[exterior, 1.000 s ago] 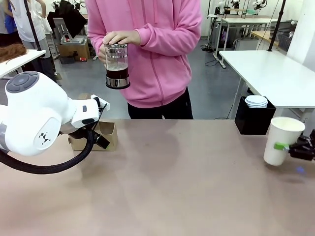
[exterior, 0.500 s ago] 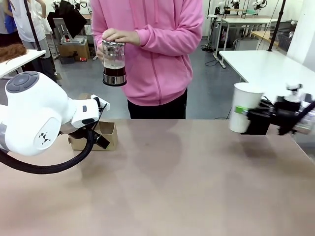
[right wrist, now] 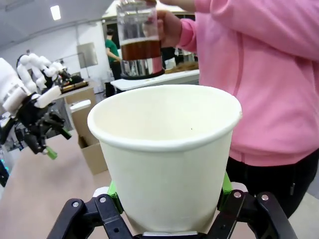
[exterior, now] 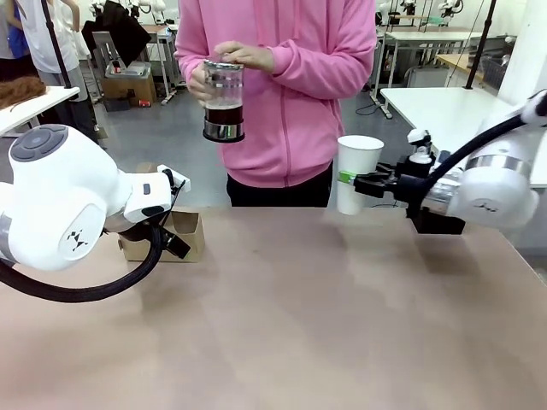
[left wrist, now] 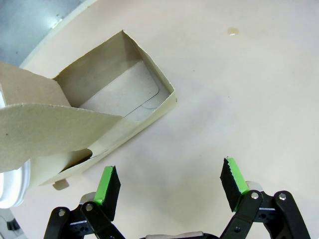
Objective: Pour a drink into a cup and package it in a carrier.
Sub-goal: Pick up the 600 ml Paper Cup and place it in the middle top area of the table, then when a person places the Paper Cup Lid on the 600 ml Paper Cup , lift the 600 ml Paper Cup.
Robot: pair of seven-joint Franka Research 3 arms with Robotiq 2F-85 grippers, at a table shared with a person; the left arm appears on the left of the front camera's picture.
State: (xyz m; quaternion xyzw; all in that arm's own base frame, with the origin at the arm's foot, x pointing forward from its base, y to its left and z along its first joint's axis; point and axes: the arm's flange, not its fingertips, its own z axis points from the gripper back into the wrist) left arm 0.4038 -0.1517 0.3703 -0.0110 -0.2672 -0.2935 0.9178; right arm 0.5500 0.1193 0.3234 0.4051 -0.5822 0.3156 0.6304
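Front view: the carrier [exterior: 186, 235] sits on the table [exterior: 299, 325], partly behind the left arm [exterior: 68, 205]. Well right of the carrier, the right gripper [exterior: 355, 181] clamps the cup [exterior: 359, 166] upright, off the table. Above the carrier and between it and the cup, a person's hands hold the jug [exterior: 223, 101], with the dark drink [exterior: 223, 114] low inside.

Left wrist view: the left gripper [left wrist: 170, 179] hangs with its jaws spread wide and empty, just beside the carrier [left wrist: 114, 94].

Right wrist view: the right gripper [right wrist: 168, 188] pinches the cup [right wrist: 167, 149] around its middle; the cup is empty. The jug [right wrist: 139, 40] is beyond the cup's rim.
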